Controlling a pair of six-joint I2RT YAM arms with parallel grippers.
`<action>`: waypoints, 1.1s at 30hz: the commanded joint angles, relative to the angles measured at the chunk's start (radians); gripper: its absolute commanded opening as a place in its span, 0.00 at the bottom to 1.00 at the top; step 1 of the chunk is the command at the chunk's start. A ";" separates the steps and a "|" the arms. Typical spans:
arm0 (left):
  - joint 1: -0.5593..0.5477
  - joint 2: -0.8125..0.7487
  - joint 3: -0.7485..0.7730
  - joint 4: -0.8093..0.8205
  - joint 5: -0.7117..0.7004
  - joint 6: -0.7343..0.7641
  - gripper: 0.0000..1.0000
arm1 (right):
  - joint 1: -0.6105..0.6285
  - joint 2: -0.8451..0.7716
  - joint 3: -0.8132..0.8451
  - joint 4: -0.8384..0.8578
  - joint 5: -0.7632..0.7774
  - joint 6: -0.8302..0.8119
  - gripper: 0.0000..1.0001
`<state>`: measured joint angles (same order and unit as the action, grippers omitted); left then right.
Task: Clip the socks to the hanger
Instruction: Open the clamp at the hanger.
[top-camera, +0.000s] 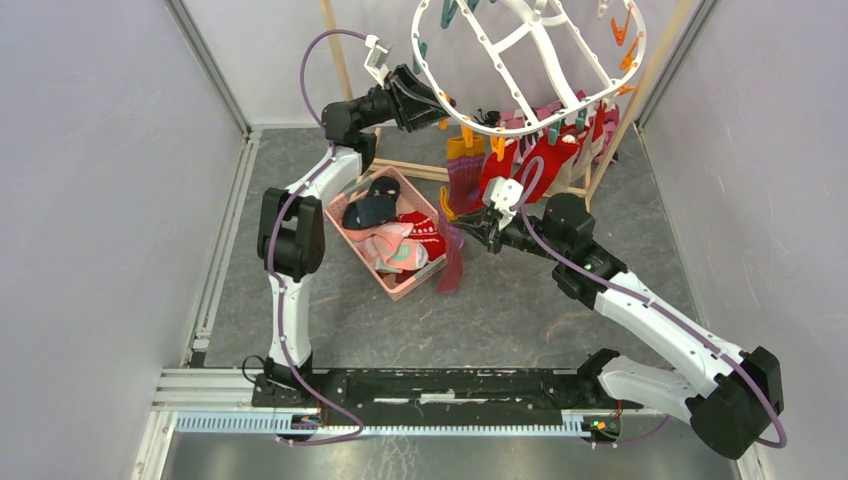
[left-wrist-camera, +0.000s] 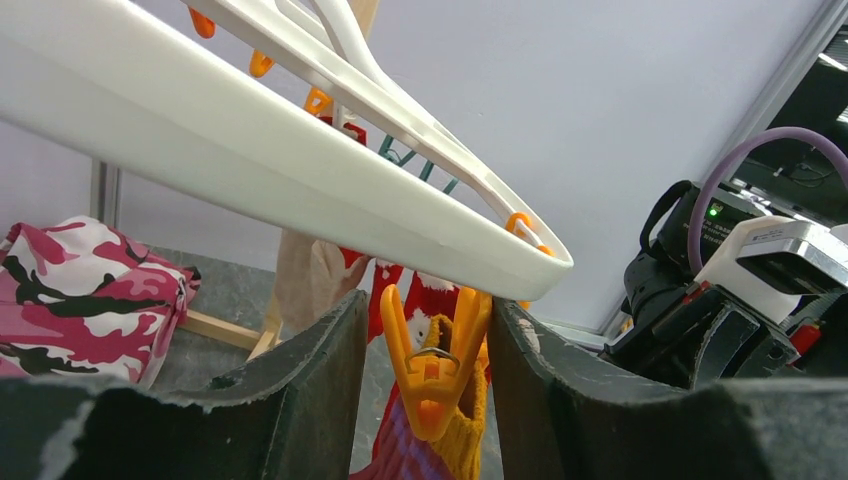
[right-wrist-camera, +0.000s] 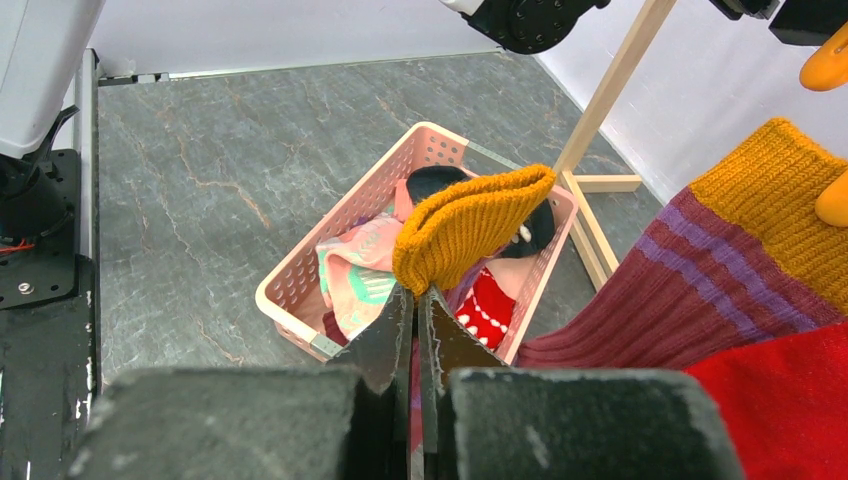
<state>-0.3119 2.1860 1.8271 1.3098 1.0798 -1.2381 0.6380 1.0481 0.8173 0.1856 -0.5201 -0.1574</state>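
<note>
The white hanger (top-camera: 425, 75) hangs at the back with several socks pegged along its near rim, among them red ones (top-camera: 540, 160) and a maroon one with a mustard cuff (top-camera: 465, 165). My left gripper (top-camera: 432, 108) is raised under the rim (left-wrist-camera: 250, 160). An orange peg (left-wrist-camera: 432, 385) stands between its fingers: the right finger touches it and a small gap shows on the left. My right gripper (top-camera: 468, 232) is shut on the mustard cuff (right-wrist-camera: 470, 225) of a sock whose magenta body (top-camera: 452, 268) dangles beside the basket.
A pink basket (top-camera: 358, 186) holding more socks sits on the floor between the arms. The wooden pole rack (right-wrist-camera: 610, 85) stands behind it, with a pink camouflage cloth (left-wrist-camera: 80, 290) draped on it. Grey walls close in on both sides.
</note>
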 joint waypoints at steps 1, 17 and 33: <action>-0.007 0.000 0.042 0.002 -0.006 0.045 0.54 | -0.006 -0.016 0.039 0.027 -0.015 0.015 0.00; -0.009 -0.020 0.024 0.029 -0.027 0.011 0.11 | -0.007 -0.016 0.036 0.028 -0.014 0.019 0.00; -0.077 -0.350 -0.319 -0.434 -0.309 0.338 0.02 | -0.003 0.023 0.228 -0.184 0.095 -0.207 0.00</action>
<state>-0.3641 1.9678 1.5620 1.0683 0.9184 -1.0615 0.6338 1.0504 0.9581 0.0582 -0.4435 -0.2867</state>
